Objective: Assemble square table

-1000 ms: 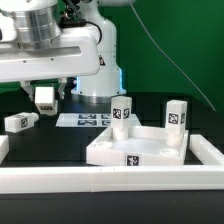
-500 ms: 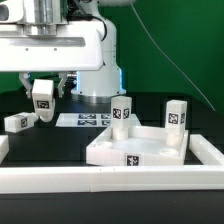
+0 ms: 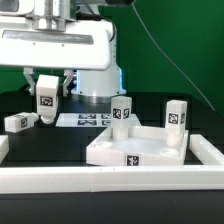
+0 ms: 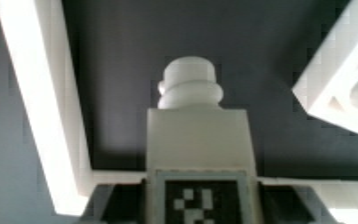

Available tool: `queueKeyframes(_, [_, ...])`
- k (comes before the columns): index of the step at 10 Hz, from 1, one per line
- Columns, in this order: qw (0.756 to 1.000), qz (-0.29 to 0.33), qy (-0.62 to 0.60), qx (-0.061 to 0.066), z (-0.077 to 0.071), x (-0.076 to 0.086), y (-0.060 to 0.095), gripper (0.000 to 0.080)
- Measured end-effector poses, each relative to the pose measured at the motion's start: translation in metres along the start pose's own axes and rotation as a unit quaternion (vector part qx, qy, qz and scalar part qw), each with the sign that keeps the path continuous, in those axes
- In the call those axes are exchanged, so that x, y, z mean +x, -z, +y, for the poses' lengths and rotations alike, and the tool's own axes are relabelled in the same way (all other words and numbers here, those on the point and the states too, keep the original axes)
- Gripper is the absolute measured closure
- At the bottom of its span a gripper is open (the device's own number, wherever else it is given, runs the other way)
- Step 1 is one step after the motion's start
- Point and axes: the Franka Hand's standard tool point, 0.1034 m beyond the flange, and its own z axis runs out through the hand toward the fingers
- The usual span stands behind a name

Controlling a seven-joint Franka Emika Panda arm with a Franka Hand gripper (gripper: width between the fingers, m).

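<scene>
Exterior view, near to far.

- Rail (image 3: 110, 182): long white border, nearest the camera.
- Table top (image 3: 140, 150): just behind the rail, rim upward. Two legs stand upright in its far corners, the left standing leg (image 3: 121, 111) and the right standing leg (image 3: 176, 116). The near corners appear unfilled.
- Loose leg (image 3: 19, 121): lying flat on the black table toward the exterior view's left.
- Held leg (image 3: 44, 98): in the air just beside the loose leg and well apart from the table top. It is pinched between the jaws of the gripper (image 3: 45, 90), tag toward the camera. Its long axis is near vertical, leaning a little. The wrist view shows its peg (image 4: 188, 80) pointing away from the wrist, so downward.
- Marker board (image 3: 88, 119): flat, behind.

Hazards, judged:
- The lean may bring the peg to a socket off-line, so that it jams or rides the rim.
- The grip sits at the end opposite the peg, which may let the block swivel under pressing.
- A low carry may strike the left standing leg.
- A descent here may clip the loose leg.
</scene>
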Motion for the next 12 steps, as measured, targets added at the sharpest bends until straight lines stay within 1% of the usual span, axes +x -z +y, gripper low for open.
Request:
queueKeyframes(2, [1.0, -0.003, -0.002, 0.0, 0.002, -0.002, -0.002, 0.0514])
queueKeyframes(3, [1.0, -0.002, -0.006, 0.001, -0.003, 0.0, -0.002, 0.0514])
queueKeyframes(4, [1.0, 0.001, -0.006, 0.005, -0.017, 0.008, 0.0, 0.0514])
queueKeyframes(5, [1.0, -0.01, -0.011, 0.018, -0.032, 0.019, 0.002, 0.0514])
queueKeyframes(7, [0.999, -0.004, -0.033, 0.025, -0.058, 0.049, 0.008, 0.0514])
queueKeyframes(8, [0.999, -0.002, -0.048, 0.023, -0.072, 0.054, 0.009, 0.0514])
queueKeyframes(10, [0.999, -0.003, -0.037, 0.022, -0.069, 0.052, 0.008, 0.0514])
queueKeyframes(12, [0.999, -0.003, -0.038, 0.023, -0.071, 0.052, 0.008, 0.0514])
